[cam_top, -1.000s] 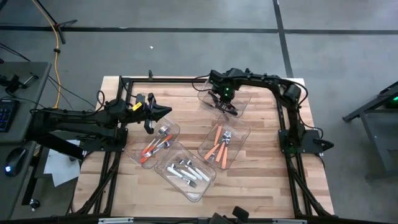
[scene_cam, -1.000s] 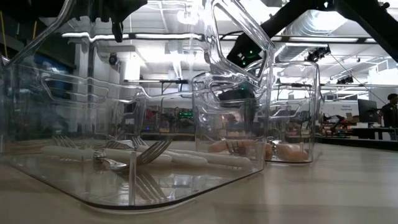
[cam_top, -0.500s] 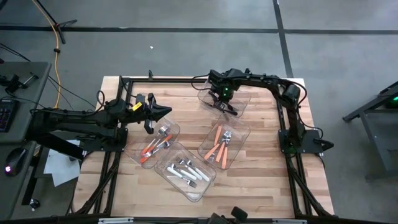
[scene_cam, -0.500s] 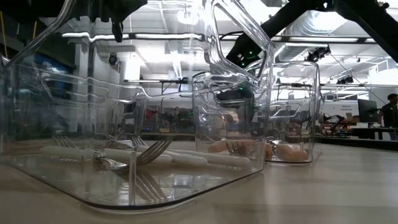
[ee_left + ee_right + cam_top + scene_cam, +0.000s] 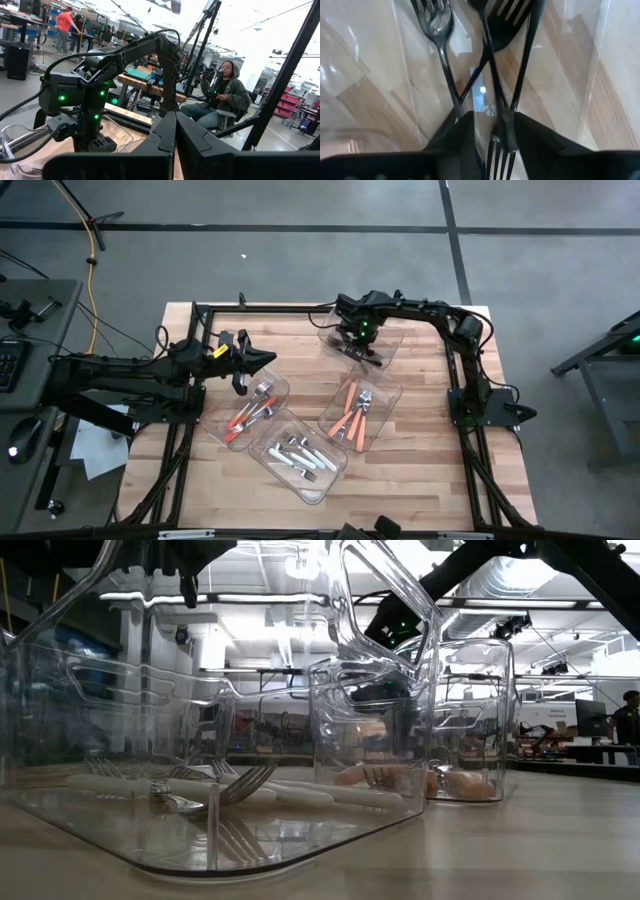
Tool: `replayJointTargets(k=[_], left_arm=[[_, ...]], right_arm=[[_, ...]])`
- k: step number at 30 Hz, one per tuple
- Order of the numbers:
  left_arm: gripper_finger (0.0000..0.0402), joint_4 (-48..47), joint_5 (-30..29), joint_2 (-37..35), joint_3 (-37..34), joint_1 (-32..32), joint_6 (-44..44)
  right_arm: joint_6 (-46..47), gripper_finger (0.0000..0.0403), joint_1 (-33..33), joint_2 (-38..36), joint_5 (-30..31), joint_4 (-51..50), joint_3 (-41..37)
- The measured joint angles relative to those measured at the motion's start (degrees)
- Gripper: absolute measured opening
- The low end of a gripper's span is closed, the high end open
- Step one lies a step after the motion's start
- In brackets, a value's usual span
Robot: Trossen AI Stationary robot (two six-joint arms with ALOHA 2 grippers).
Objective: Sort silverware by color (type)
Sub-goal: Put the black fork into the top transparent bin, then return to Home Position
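Observation:
My right gripper (image 5: 357, 337) points down into the clear bin (image 5: 393, 340) at the table's far side. In the right wrist view its fingers stand apart (image 5: 494, 137) over several black forks (image 5: 440, 30) lying on the bin's floor. One fork's tines (image 5: 496, 150) lie in the gap. Whether either finger touches a fork cannot be told. My left gripper (image 5: 268, 361) hangs shut and empty above the table's left half, beside a bin (image 5: 250, 412) with orange-handled and silver pieces.
A bin of orange-handled silverware (image 5: 358, 412) stands right of centre. A bin of white-handled pieces (image 5: 298, 455) stands near the front. The black frame (image 5: 300, 308) runs along the table's far edge. A person (image 5: 225, 90) sits beyond the table.

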Motion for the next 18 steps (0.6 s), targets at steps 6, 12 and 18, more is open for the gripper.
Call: replayJointTargets(k=[6,12,18], left_arm=[[0.0000,0.0,0.0,0.0,0.0,0.0,0.0],[0.0001,-0.1,0.0,0.0,0.0,0.0,0.0],[0.0001,0.0,0.0,0.0,0.0,0.0,0.0]], right_arm=[[-2.0,0.0163,0.0,-0.3,0.0,-3.2,0.0],[-3.7,0.0168,0.0,-4.5,0.2,-3.8,0.0],[-4.4,0.0168,0.3,-11.7,0.0,-3.4,0.0]])
